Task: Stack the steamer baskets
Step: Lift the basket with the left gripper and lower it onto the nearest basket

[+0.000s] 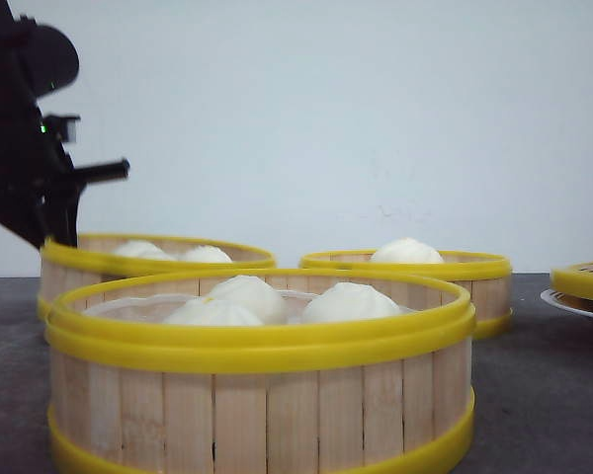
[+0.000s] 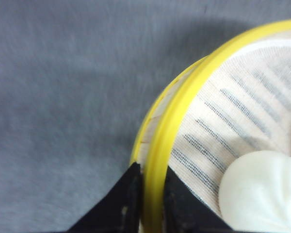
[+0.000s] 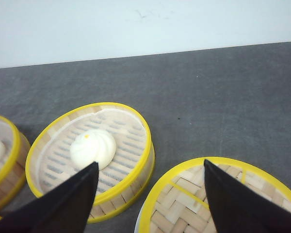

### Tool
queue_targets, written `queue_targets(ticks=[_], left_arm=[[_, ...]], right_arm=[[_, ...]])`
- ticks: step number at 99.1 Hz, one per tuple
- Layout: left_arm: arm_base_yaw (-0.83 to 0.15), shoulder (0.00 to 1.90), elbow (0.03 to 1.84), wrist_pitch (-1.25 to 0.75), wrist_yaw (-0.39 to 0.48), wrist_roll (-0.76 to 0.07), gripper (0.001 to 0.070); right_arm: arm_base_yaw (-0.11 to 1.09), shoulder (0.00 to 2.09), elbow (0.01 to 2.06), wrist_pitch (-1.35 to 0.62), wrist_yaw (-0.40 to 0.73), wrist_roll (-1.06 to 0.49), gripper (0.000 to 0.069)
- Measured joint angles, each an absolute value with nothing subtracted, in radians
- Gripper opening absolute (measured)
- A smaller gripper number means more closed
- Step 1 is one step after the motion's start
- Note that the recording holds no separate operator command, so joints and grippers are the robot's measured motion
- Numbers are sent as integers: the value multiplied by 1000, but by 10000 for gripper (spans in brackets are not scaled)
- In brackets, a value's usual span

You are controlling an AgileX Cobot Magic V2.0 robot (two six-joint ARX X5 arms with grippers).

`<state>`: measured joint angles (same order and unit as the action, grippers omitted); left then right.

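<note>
We see a dark grey, matte tabletop (image 1: 544, 395) running back to a plain pale wall (image 1: 376, 118); on it stand three steamer baskets, round and shallow with pale wooden slats and glossy yellow rims; the nearest basket (image 1: 260, 395) fills the lower front view and holds three white buns (image 1: 348, 302); behind it on the left sits the back-left basket (image 1: 153, 262) with two buns, and behind on the right the back-right basket (image 1: 415, 272) with one bun (image 3: 93, 147); bare grey table shows between the two rear baskets and to the right of the nearest one; at the far right edge a woven bamboo lid (image 3: 218, 196) with a yellow rim rests on a white plate (image 1: 573, 304), just beside the back-right basket but apart from it; our left gripper (image 2: 152, 194) pinches the yellow rim and wall of the back-left basket between its two black fingers (image 2: 128, 199), one outside and one inside, over a cloth liner (image 2: 223, 121); our right gripper (image 3: 150, 194) hovers with its fingers spread wide, holding nothing, above the gap between the lid and the back-right basket.
</note>
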<state>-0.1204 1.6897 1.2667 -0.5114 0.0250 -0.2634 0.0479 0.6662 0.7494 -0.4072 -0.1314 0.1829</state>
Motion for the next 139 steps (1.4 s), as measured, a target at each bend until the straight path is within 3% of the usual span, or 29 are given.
queue_targets(ticks=[19, 40, 84, 122, 139], left_arm=[[-67, 1576, 1374, -587, 126, -263, 27], [-71, 1388, 1392, -703, 239, -224, 27], [-214, 1192, 1348, -867, 243, -154, 27], [-405, 1191, 1079, -761, 215, -151, 27], [-457, 1192, 1037, -699, 209, -162, 27]], right_arm=[[48, 667, 749, -407, -132, 183, 425], [48, 666, 749, -407, -132, 183, 425], [48, 667, 749, -407, -132, 183, 425], [61, 667, 749, -407, -132, 183, 425], [67, 667, 749, -407, -131, 183, 425]])
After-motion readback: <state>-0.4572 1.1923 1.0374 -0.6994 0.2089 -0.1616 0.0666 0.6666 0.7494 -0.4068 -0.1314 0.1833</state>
